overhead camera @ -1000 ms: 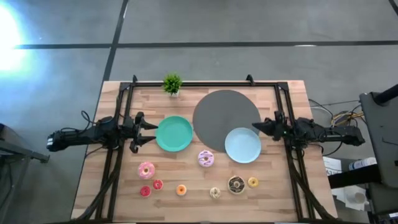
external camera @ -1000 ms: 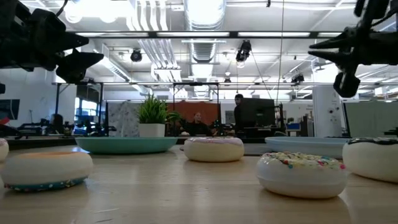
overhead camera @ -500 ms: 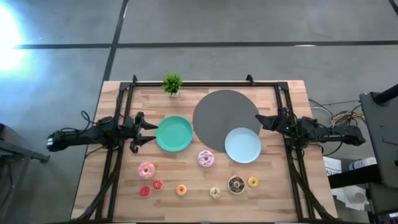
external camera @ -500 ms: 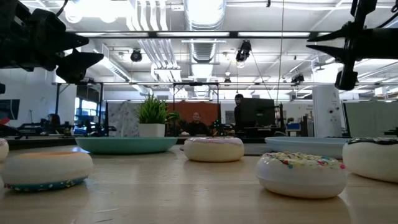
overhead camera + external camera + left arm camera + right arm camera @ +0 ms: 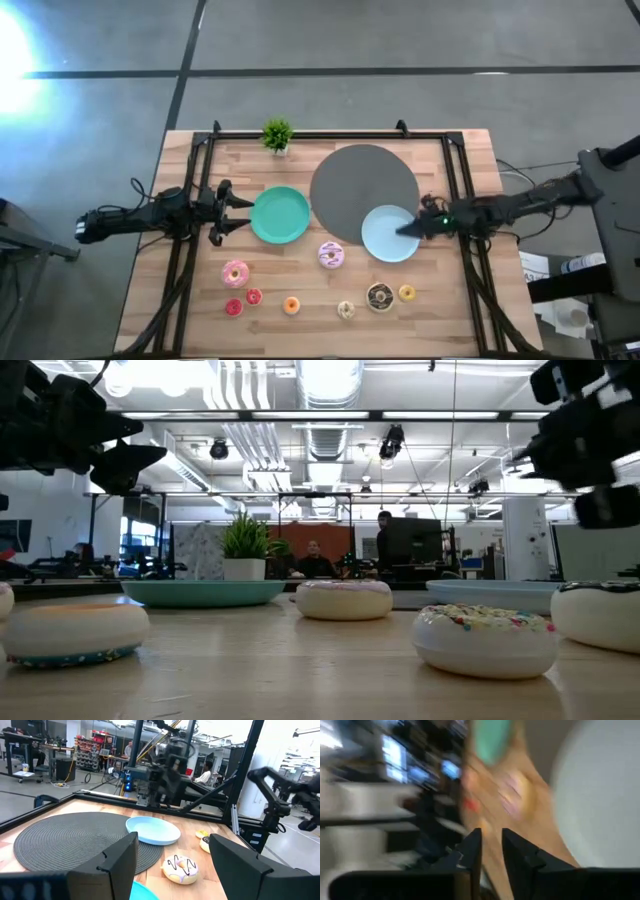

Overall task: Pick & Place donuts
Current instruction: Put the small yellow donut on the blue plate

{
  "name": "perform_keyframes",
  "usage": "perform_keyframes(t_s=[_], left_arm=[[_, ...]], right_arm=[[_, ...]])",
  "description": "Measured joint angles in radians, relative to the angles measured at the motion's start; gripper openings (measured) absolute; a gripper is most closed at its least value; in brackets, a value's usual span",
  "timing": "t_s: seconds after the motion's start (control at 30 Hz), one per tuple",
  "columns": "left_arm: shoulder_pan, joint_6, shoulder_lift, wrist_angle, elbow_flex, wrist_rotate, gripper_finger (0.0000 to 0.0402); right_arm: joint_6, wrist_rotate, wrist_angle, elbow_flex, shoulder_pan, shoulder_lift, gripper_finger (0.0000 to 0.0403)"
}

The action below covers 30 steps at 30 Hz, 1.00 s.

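Several toy donuts lie flat along the near half of the wooden table: a pink one (image 5: 236, 272), a lilac-white frosted one (image 5: 332, 255), a chocolate one (image 5: 379, 296), and tiny red (image 5: 234, 307), orange (image 5: 291, 305), cream (image 5: 346, 310) and yellow (image 5: 407, 293) ones. My left gripper (image 5: 240, 213) waits open at the left, beside the teal plate (image 5: 280, 215). My right gripper (image 5: 408, 229) hangs over the right rim of the pale blue plate (image 5: 385, 238). It tilts downward, its fingers (image 5: 474, 851) a narrow gap apart with nothing between them.
A big grey disc (image 5: 362, 185) lies at the far middle, and the pale blue plate overlaps its near right edge. A small potted plant (image 5: 277, 133) stands at the far edge. Black frame rails run along the left and right sides. Bare wood lies between the plates and the donut row.
My right gripper has swung toward the near edge. It has come out over the pale blue plate's right rim, tipping downward and rolling as it went. The donuts have not moved.
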Motion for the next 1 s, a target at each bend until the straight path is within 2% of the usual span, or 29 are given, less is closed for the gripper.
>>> perform_keyframes(t_s=[0.13, 0.27, 0.4, 0.53, 0.6, 0.8, 1.0], left_arm=[[0.0, 0.0, 0.0, 0.0, 0.0, 0.0, 0.022], [0.0, 0.0, 0.0, 0.0, 0.0, 0.0, 0.022], [0.0, 0.0, 0.0, -0.001, 0.0, 0.0, 0.022], [0.0, 0.0, 0.0, -0.001, 0.0, 0.0, 0.022], [0.0, 0.0, 0.0, -0.001, 0.0, 0.0, 0.022], [0.0, 0.0, 0.0, -0.001, 0.0, 0.0, 0.022], [0.0, 0.0, 0.0, -0.002, 0.0, 0.0, 0.022]], right_arm=[[0.01, -0.088, -0.363, 0.203, 0.121, 0.191, 0.0116], [0.002, -0.167, -0.499, 0.318, 0.232, 0.34, 0.0144], [0.072, -0.17, -0.467, 0.322, 0.329, 0.457, 0.0155], [0.156, -0.154, -0.354, 0.288, 0.396, 0.558, 0.0155], [0.176, -0.14, -0.303, 0.287, 0.41, 0.604, 0.0156], [0.18, -0.131, -0.31, 0.318, 0.421, 0.745, 0.0156], [0.112, -0.133, -0.282, 0.374, 0.42, 0.867, 0.0148]])
